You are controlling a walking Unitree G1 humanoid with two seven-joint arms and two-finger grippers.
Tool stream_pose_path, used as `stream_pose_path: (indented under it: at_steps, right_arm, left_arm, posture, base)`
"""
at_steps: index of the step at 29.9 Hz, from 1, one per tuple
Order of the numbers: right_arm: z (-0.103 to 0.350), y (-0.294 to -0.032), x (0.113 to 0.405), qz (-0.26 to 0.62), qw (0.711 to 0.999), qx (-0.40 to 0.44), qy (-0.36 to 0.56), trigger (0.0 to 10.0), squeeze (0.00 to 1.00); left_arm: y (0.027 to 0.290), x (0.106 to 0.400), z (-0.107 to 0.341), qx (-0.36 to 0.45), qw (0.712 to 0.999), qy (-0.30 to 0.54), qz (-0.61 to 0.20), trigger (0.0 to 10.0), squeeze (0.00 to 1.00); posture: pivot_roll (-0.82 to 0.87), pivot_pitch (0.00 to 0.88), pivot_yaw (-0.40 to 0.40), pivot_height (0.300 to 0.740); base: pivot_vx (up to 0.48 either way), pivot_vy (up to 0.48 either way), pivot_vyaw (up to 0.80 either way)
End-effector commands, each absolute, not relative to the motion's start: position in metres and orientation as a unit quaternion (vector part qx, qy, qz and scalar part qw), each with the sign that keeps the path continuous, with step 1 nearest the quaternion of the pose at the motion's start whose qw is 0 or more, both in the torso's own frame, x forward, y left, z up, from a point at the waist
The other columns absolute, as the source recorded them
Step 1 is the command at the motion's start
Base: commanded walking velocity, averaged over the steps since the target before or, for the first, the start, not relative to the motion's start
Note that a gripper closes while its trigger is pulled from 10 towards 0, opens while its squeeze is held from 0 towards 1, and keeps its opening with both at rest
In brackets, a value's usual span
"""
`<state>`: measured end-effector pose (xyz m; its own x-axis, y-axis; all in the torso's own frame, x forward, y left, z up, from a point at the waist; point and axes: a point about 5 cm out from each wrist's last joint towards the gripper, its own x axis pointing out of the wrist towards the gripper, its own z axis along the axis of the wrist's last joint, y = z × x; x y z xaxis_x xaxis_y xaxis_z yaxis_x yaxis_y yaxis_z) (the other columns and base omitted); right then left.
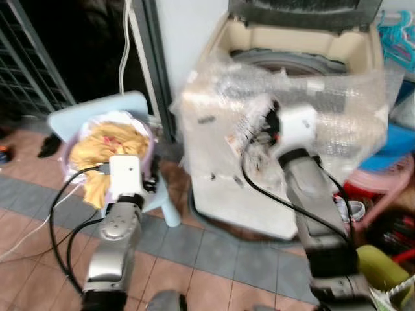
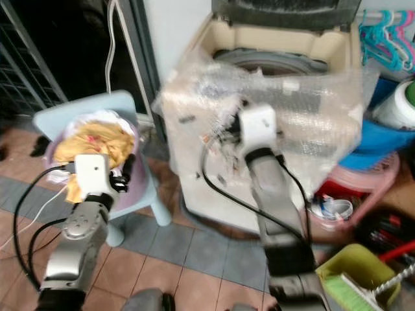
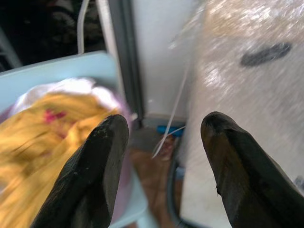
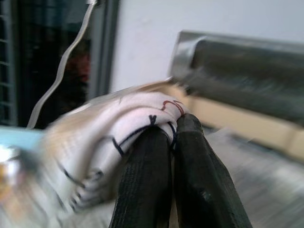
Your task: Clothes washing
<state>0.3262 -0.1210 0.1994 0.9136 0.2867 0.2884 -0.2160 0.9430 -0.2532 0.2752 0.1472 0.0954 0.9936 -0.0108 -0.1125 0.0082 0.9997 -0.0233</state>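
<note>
nearest, the two silver arms rise from the bottom edge of the head views over a floor [image 1: 214, 259] of brown and grey tiles. the left gripper [image 3: 164, 156] hangs just beside a lilac laundry basket [image 1: 153, 146] that sits on a pale blue plastic chair [image 1: 130, 102]; its black fingers [image 3: 92, 175] are spread wide apart with nothing between them. the basket holds a heap of yellow clothes [image 1: 107, 149] marked with a little red, with some white fabric showing at the far rim. to the right, the right gripper [image 4: 173, 126] is raised in front of the washing machine [image 1: 285, 116], its fingers pressed together and pinching a white garment [image 4: 118, 142] with thin dark lines; the cloth bunches over the fingertips and hangs down before the machine's front. a sheet of bubble wrap [image 1: 343, 107] covers the upper front of the cream top-loading machine, whose lid [image 1: 305, 10] stands open at the back, the drum opening [image 1: 285, 61] showing below it. on the floor at the robot's right are a pink basin [image 1: 389, 184], a green dustpan with a brush [image 2: 353, 275], and farther back a blue tub [image 2: 382, 146] and turquoise hangers [image 2: 382, 39]. behind the chair stands a dark doorway [image 1: 78, 45] with a white cable [image 1: 124, 45] hanging down its frame.
</note>
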Motion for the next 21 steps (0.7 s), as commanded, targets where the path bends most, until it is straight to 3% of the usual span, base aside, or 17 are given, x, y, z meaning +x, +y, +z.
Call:
stream_pose_path:
  at_steps: [1,7,11,18,19,20,21]
  right_arm:
    - [0.21,-0.13,0.334,0.123,0.969,-0.119,-0.18,10.0,0.0]
    - [0.234,-0.134,0.353,0.107,0.968,-0.105,-0.202,10.0,0.0]
    - [0.28,-0.138,0.372,0.096,0.961,-0.087,-0.246,10.0,0.0]
    - [0.337,-0.116,0.388,0.16,0.943,-0.027,-0.291,10.0,0.0]
    - [0.334,-0.113,0.391,0.166,0.947,-0.006,-0.276,10.0,0.55]
    - [0.328,-0.11,0.395,0.171,0.952,0.022,-0.255,10.0,0.98]
    - [0.31,-0.103,0.399,0.174,0.961,0.044,-0.21,10.0,1.0]
  left_arm:
    - [0.142,0.278,0.097,-0.02,0.998,0.052,-0.016,10.0,0.0]
    - [0.14,0.275,0.094,-0.014,0.998,0.061,-0.027,10.0,0.0]
    - [0.137,0.276,0.095,-0.011,0.998,0.06,-0.032,10.0,0.0]
    - [0.138,0.28,0.094,-0.007,0.998,0.063,-0.03,10.0,0.0]
    - [0.137,0.28,0.093,-0.007,0.998,0.063,-0.029,10.0,0.0]
    - [0.137,0.281,0.093,-0.006,0.998,0.064,-0.028,10.0,0.0]
    - [0.136,0.282,0.094,-0.005,0.998,0.064,-0.026,10.0,0.0]
  posture:
    - [-0.02,0.074,0.051,0.74]
    - [-0.01,0.058,0.052,0.74]
    - [0.0,0.05,0.049,0.74]
    - [0.0,0.036,0.048,0.74]
    - [0.0,0.035,0.046,0.74]
    - [0.0,0.035,0.042,0.74]
    - [0.01,0.044,0.037,0.74]
  base:
    - [0.431,0.0,0.0]
    - [0.433,0.0,0.0]
    - [0.38,0.0,0.0]
    - [0.0,0.0,0.0]
    - [0.0,0.0,0.0]
    - [0.0,0.0,0.0]
    - [0.0,0.0,0.0]
